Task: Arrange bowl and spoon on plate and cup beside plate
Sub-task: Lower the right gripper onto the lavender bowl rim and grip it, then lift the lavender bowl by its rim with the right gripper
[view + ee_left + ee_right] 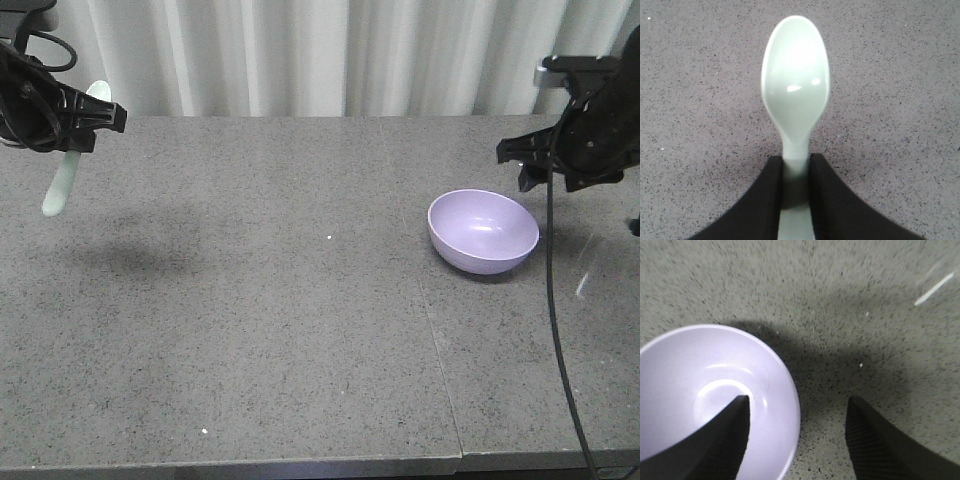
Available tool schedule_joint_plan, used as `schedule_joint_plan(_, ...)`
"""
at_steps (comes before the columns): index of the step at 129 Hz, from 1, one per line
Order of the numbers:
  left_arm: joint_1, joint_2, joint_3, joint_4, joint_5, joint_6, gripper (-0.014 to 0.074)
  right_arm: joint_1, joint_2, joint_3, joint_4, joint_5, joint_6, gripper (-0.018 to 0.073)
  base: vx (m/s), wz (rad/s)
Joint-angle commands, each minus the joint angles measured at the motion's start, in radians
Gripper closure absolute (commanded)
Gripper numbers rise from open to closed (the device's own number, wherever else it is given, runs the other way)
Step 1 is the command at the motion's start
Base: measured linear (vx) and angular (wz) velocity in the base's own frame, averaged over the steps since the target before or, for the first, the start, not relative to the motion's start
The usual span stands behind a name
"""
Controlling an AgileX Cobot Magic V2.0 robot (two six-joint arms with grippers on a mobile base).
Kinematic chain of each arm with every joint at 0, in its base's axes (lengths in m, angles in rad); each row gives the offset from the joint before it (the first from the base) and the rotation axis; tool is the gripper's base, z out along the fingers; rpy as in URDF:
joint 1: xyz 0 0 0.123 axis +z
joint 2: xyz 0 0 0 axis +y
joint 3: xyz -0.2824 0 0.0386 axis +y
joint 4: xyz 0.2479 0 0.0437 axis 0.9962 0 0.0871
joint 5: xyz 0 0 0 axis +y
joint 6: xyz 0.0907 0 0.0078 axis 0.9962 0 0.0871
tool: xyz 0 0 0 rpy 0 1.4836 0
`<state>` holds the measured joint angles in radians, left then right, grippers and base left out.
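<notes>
My left gripper (88, 118) is held above the table's far left corner, shut on the spoon (58, 190), a pale mint-green one that hangs tilted with its handle downward. In the left wrist view the spoon's scoop (796, 85) sticks out beyond the black fingers (765, 200), and the left gripper (796, 167) clamps its neck. The lavender bowl (483, 232) stands upright on the table at the right. My right gripper (522, 160) hovers open behind it. In the right wrist view the right gripper (797, 407) straddles the rim of the bowl (685, 375), one finger over its inside. The plate and the cup are out of view.
The grey speckled table (250, 320) has a seam (432, 310) running front to back just left of the bowl. A white curtain (300, 50) hangs behind the table. A black cable (553, 300) drops from the right arm past the bowl's right side.
</notes>
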<state>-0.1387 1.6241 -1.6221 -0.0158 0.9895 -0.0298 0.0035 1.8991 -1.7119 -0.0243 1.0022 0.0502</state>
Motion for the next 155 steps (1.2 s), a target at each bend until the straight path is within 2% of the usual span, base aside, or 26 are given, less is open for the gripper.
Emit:
schedule_joint_plan(1,-0.005,-0.046,-0.027,-0.006,-0.049,0.000,0.0604,-0.004,0.001,-0.058,-0.012,0.012,0.002,0.0141,0.00,0.00)
schedule_joint_plan(26,-0.005,-0.046,-0.027,-0.006,-0.049,0.000,0.0604,-0.004,0.065,-0.063,-0.011,0.030,0.006,0.0152,0.00,0.00)
schedule_joint_plan(46,-0.005,-0.046,-0.027,-0.006,-0.049,0.000,0.0604,-0.004,0.093,-0.063,-0.011,0.013,0.006,0.0214,0.00,0.00)
schedule_joint_plan(60,-0.005,-0.046,-0.027,-0.006,-0.049,0.000,0.0604,-0.004,0.109,-0.064,-0.008,0.007,0.002,0.0307,0.00,0.00)
schedule_joint_plan(89,-0.005,-0.046,-0.027,-0.006,-0.049,0.000,0.0604,-0.004,0.140,-0.067,-0.008,-0.003,0.002,0.0574,0.00,0.00)
schedule_joint_plan(155,-0.005,-0.046,-0.027,-0.006,-0.049,0.000,0.0604,-0.004,0.038,-0.067,0.001,0.008,-0.025,0.0566,0.00,0.00)
